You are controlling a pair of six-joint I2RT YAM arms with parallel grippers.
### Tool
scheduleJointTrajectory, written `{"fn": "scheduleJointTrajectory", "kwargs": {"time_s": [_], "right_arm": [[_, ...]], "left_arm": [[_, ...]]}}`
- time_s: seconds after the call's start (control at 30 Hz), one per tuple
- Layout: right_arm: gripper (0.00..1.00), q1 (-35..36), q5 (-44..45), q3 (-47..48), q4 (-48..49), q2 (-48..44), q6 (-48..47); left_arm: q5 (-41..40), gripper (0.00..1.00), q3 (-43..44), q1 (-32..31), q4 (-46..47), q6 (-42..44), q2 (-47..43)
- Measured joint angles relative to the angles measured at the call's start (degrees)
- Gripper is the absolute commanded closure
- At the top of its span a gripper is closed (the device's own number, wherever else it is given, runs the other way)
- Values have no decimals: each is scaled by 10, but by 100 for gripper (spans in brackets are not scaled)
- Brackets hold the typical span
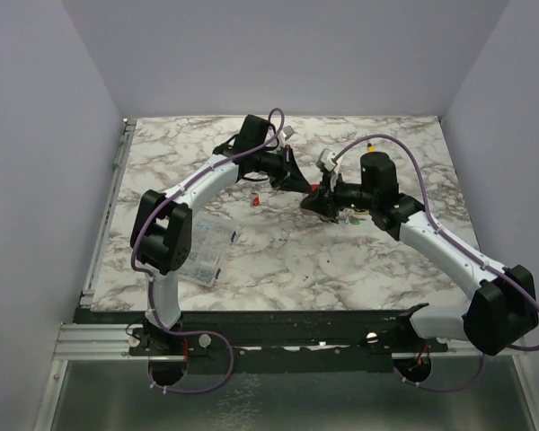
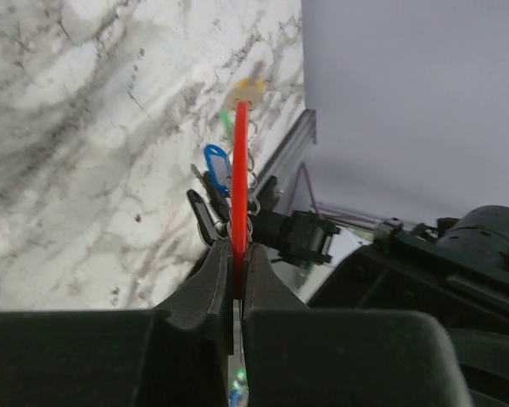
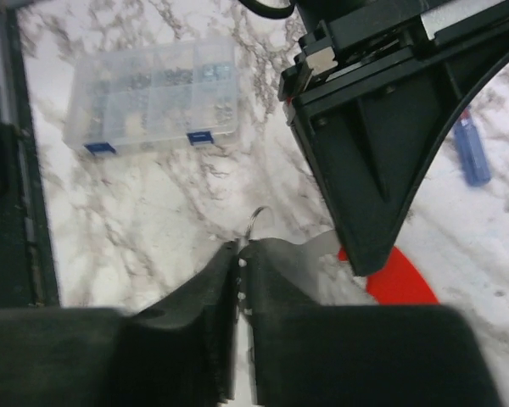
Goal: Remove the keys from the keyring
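from my right wrist i see a clear box with two blue clasps at ten-thirty on the marble table; a blue screwdriver lies at three o'clock.

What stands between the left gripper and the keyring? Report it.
Nothing visible. The left gripper is shut on the keyring, the red loop edge-on between its jaws; the keys hang on it just beyond them.
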Motion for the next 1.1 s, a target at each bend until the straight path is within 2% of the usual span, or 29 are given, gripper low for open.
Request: {"fn": "scheduleJointTrajectory", "kwargs": {"time_s": [0.03, 0.07, 0.13, 0.17, 0.23, 0.43, 0.7, 0.93, 1.1], "right_arm": [[52, 0, -1, 1, -4, 0, 2], [42, 0, -6, 3, -7, -2, 6], [25, 0, -13, 12, -17, -8, 10], [19, 0, -16, 20, -28, -15, 10], [13, -4, -21, 36, -52, -27, 12], [11, -43, -36, 98, -129, -67, 13], [11, -192, -65, 95, -157, -97, 51], [10, -225, -51, 73, -160, -126, 76], [10, -225, -21, 63, -161, -152, 95]], "left_arm": [[2, 100, 2, -2, 1, 6, 0], [0, 100, 3, -2, 2, 17, -1], [-5, 100, 2, -2, 0, 43, -1], [-7, 100, 2, 0, -1, 59, -1], [-10, 100, 0, 1, -2, 97, -6], [-12, 100, -35, 5, -2, 215, -59], [-13, 100, -87, -9, -6, 382, -121], [-32, 100, -126, -111, -69, 584, -150], [-33, 100, -145, -171, -96, 663, -145]]}}
